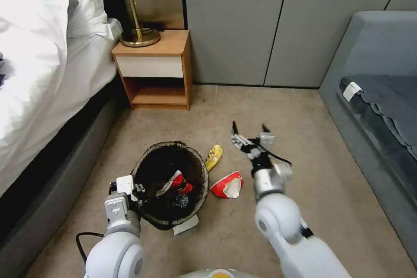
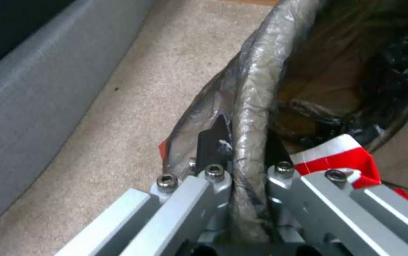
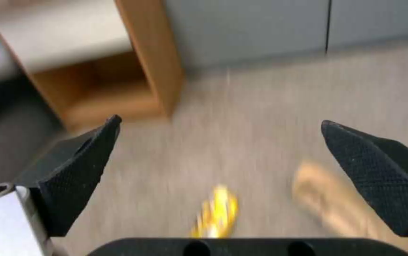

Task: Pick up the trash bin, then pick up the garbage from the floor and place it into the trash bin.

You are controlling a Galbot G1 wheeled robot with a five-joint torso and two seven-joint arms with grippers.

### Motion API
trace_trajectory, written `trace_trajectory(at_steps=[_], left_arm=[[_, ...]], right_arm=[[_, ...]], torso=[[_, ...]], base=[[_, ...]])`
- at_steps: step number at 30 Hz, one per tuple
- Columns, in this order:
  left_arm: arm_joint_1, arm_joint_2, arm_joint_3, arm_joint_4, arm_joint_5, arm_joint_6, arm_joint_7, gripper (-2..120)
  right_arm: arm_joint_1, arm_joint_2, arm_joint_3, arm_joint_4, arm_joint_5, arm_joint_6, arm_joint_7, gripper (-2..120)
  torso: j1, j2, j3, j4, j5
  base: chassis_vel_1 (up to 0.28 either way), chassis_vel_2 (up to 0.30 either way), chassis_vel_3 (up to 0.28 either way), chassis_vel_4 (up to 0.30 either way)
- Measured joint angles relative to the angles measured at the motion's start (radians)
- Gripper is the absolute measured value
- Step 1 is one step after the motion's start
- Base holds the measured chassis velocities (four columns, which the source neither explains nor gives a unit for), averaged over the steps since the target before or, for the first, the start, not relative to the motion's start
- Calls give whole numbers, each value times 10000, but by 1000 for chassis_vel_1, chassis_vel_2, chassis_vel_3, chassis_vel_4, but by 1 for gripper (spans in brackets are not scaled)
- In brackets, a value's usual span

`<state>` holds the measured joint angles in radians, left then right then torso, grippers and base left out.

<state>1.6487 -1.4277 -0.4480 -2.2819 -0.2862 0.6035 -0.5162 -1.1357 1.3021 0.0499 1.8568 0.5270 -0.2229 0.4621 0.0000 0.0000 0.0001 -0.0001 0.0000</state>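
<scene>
Both arms reach low over the carpet beside the trash bin (image 1: 170,182), left one clamped on it, right one spread and empty.

From the head camera, the left gripper (image 1: 138,191) pinches the near-left rim of the bin, whose dark liner folds over the edge; a red-and-white crushed cup (image 1: 176,181) lies inside. Just right of the bin sits another crushed cup (image 1: 227,185), a yellow snack wrapper (image 1: 213,157) beyond it, a white tissue (image 1: 185,225) at the bin's near foot. The right gripper (image 1: 251,131) hovers right of the wrapper, fingers wide apart, holding nothing. The left wrist camera shows the fingers (image 2: 216,138) closed on the bagged rim (image 2: 256,106). The right wrist camera shows the spread fingertips (image 3: 83,160) with the wrapper (image 3: 217,211) on the floor between them, the nightstand (image 3: 132,71) beyond.
</scene>
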Motion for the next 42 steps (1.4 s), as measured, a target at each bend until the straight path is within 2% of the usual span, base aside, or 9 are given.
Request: trace_trajectory(at_steps=[4, 8, 10, 12, 14, 23, 32, 42], left_arm=[[-19, 7, -1, 28, 1, 0, 0, 0], [-62, 6, 16, 89, 1, 0, -3, 0], [-93, -16, 29, 128, 0, 0, -6, 0], [-94, -20, 30, 136, 0, 0, -6, 0], [-85, -23, 30, 149, 0, 0, -10, 0], [-117, -38, 28, 156, -11, -2, -21, 0], [-77, -64, 50, 154, -1, -2, -28, 0], [20, -104, 107, 86, 111, -40, -26, 0]], right_arm=[[546, -67, -435, -985, 684, -925, 197, 100], [866, -52, -824, -1769, 909, -1257, 211, 100], [1126, 94, -1138, -2486, 1199, -1718, 308, 100], [1168, 134, -1179, -2660, 1205, -1766, 321, 100], [1278, 284, -1252, -3349, 1195, -1966, 357, 100], [1257, 414, -1006, -3924, 1855, -2897, 439, 100], [1108, 495, -848, -4347, 1574, -2920, 310, 100], [1208, 693, -594, -5107, 764, -2270, -497, 100]], torso=[[0, -1, 0, 1, 0], [0, -1, 0, 1, 0], [1, 0, 0, 2, 0], [0, 0, 0, 2, -1], [0, 0, 0, 0, 0], [0, 0, 0, 0, 0], [1, 0, -1, 1, 1], [0, 0, -1, 1, 0]], base=[[0, 0, 0, 0], [0, 0, 0, 0], [0, 0, 0, 0], [0, 0, 0, 0], [0, 0, 0, 0], [0, 0, 0, 0], [0, 0, 0, 0], [0, 0, 0, 0]])
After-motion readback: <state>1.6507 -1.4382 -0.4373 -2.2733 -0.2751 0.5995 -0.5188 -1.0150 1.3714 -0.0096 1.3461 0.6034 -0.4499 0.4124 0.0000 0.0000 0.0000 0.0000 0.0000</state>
